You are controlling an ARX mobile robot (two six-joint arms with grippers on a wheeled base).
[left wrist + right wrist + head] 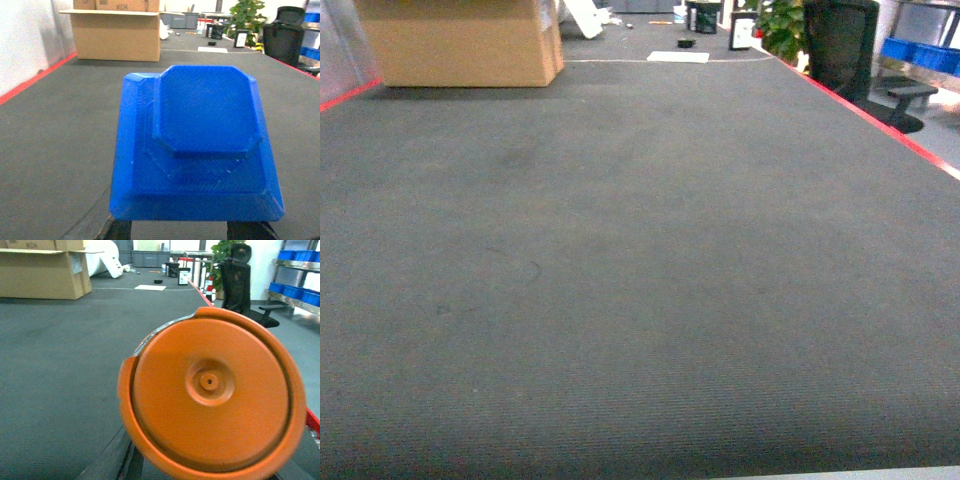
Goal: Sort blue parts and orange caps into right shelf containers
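A blue part (200, 145), a stepped block with an eight-sided raised top, fills the left wrist view. My left gripper (182, 232) is shut on it, and only the dark fingers (120, 231) show under its near edge. A round orange cap (212, 395) with a small centre boss fills the right wrist view, with my right gripper (210, 474) shut on it; one dark finger (125, 460) shows at its lower left. The right shelf containers (295, 290) are blue crates on a metal rack at the far right, also seen in the head view (920, 52). Neither gripper appears in the head view.
A dark grey table surface stretches ahead, bordered by a red line (880, 125) on the right. A large cardboard box (460, 45) stands far left. A black office chair (845, 50) and a potted plant (782, 25) stand far right, before the rack. A white sheet (678, 57) lies on the table.
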